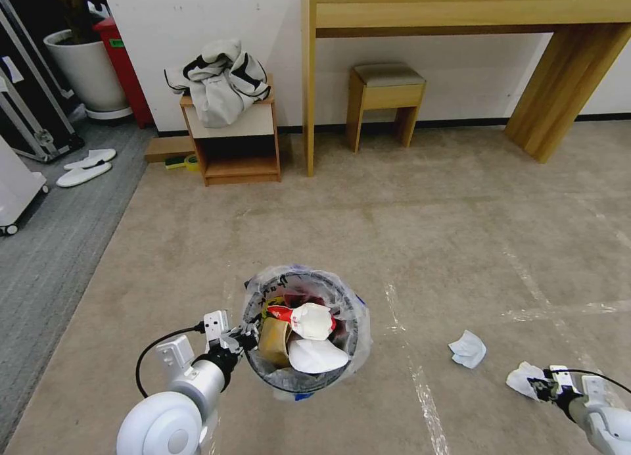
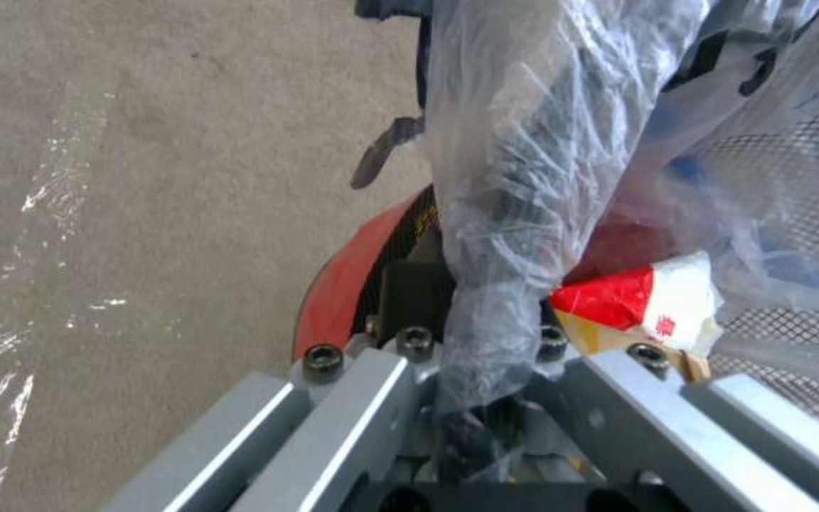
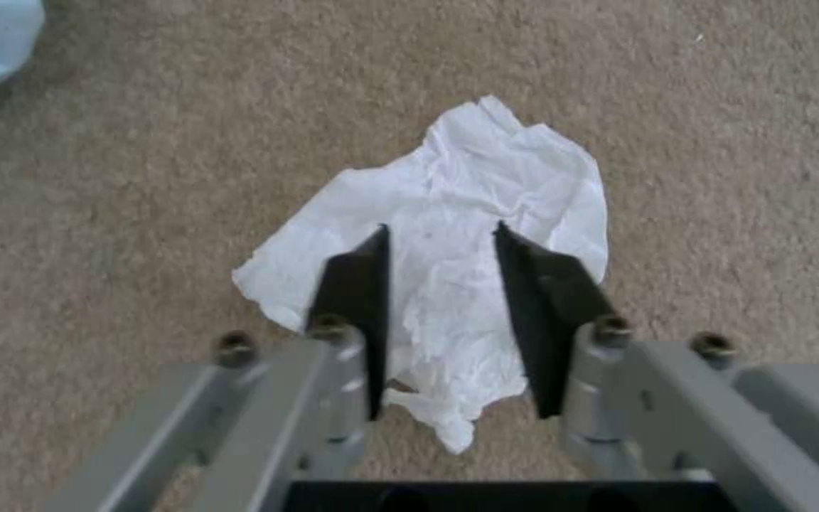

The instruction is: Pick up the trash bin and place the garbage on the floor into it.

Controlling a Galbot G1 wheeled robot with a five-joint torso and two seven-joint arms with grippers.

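Observation:
The trash bin point(image 1: 257, 369), dark mesh inside a crinkled clear bag, stands on the beige floor point(image 1: 427, 231) right in front of me. It holds a brown paper bag point(image 1: 274, 340), a red-and-white wrapper point(image 1: 309, 318) and a flat white piece point(image 1: 317, 355). My left gripper point(image 1: 243, 340) is shut on the bin's near-left rim, with bag plastic point(image 2: 514, 199) bunched between its jaws. A crumpled white tissue point(image 3: 485, 163) lies on the carpet at the lower right. My right gripper point(image 3: 441, 229) is down over it, open, with a black finger point(image 3: 357, 284) on each side. A second tissue point(image 1: 468, 348) lies between it and the bin.
A wooden desk point(image 1: 460, 11), a stool point(image 1: 384, 96) and a small cabinet point(image 1: 230, 139) draped with clothing stand along the far wall. Grey ribbed carpet point(image 1: 46, 251) with white slippers point(image 1: 85, 166), a planter point(image 1: 89, 67) and a tall red bin point(image 1: 121, 64) lie at the left.

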